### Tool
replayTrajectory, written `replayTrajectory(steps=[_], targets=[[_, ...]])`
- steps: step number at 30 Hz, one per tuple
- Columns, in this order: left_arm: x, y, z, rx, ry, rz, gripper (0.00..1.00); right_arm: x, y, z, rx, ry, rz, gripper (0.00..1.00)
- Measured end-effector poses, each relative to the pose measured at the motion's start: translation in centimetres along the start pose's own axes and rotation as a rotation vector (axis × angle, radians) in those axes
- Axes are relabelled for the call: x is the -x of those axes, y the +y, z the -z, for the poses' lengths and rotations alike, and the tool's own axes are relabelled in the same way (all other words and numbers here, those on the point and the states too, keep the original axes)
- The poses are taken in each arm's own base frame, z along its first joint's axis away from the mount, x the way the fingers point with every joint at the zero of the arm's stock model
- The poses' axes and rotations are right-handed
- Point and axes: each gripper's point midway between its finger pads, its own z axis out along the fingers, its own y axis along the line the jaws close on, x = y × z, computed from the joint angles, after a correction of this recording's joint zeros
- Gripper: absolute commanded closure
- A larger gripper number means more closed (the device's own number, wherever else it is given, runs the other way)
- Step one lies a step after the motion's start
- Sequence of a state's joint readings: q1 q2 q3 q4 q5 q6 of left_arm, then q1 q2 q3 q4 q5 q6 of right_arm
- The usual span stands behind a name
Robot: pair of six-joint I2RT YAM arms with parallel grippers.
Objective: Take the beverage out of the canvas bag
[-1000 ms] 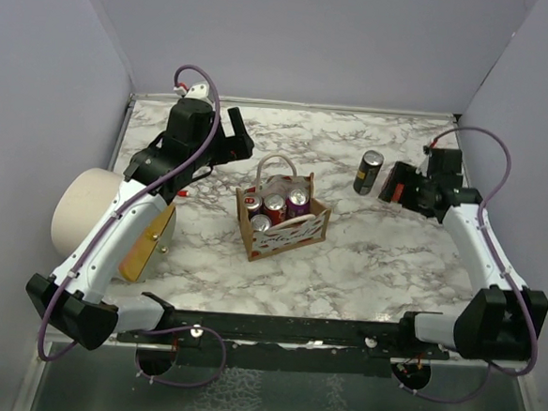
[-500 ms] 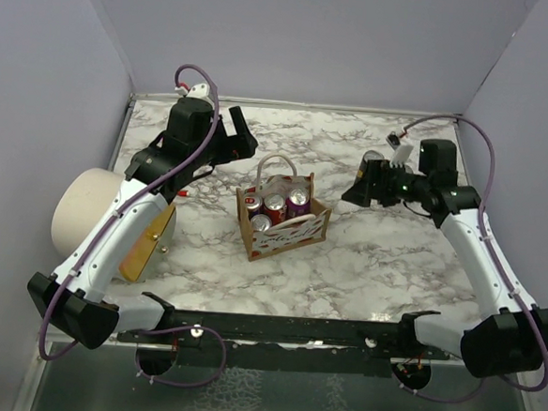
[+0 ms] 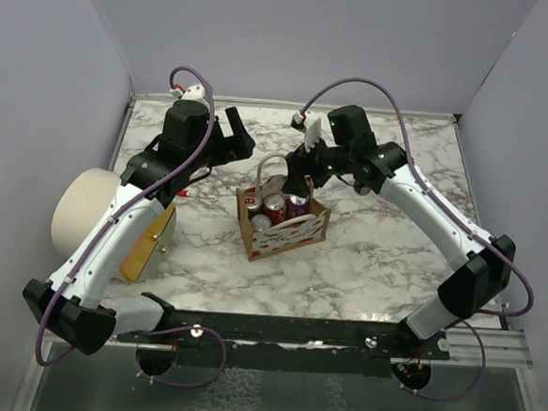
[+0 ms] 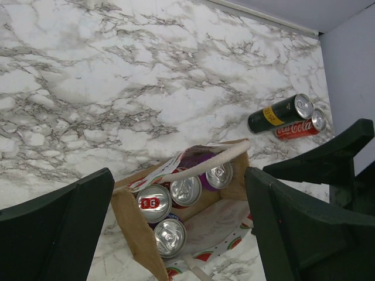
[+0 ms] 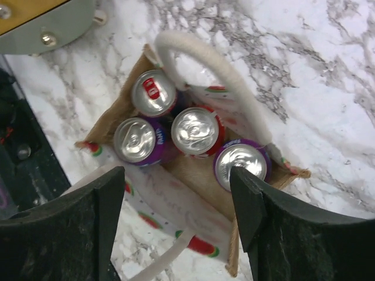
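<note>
Top external: canvas bag (image 3: 287, 233) on veined marble table (image 3: 383, 255), lavender walls (image 3: 295, 38)

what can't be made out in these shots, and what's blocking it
Top view: the loose dark can and red can are hidden behind the right arm; only the left wrist view shows them.
Wrist views: the canvas bag walls hide nearly all but the lids of its four cans, so brands are unreadable.
Right wrist view: the bag's print is blurred and cut off by the right fingers.
</note>
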State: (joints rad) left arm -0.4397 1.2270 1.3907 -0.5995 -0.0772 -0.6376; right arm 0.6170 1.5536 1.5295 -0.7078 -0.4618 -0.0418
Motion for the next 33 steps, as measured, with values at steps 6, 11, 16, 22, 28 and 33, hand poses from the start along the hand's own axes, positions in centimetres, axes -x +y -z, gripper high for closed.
replayTrajectory(steps=[6, 11, 16, 22, 28, 33], targets=[[0.6, 0.2, 0.5, 0.011, -0.028, 0.001, 0.03, -1.0, -3.2, -3.4, -0.123, 0.116, 0.053, 0.48], [0.6, 0.4, 0.5, 0.02, -0.031, -0.002, 0.03, -3.9, -3.6, -5.0, -0.173, 0.237, 0.089, 0.47], [0.7, 0.6, 0.5, 0.029, -0.034, -0.007, 0.03, -5.4, -3.8, -5.3, -0.199, 0.275, 0.094, 0.45], [0.8, 0.7, -0.4, 0.041, -0.022, -0.018, 0.03, -7.9, -4.6, -5.5, -0.242, 0.335, 0.075, 0.42], [0.7, 0.8, -1.1, 0.051, -0.006, -0.027, 0.03, -7.7, -5.4, -5.3, -0.287, 0.337, 0.08, 0.34], [0.7, 1.0, -1.1, 0.057, -0.006, -0.024, 0.03, -7.8, -6.0, -5.3, -0.315, 0.343, 0.094, 0.3]])
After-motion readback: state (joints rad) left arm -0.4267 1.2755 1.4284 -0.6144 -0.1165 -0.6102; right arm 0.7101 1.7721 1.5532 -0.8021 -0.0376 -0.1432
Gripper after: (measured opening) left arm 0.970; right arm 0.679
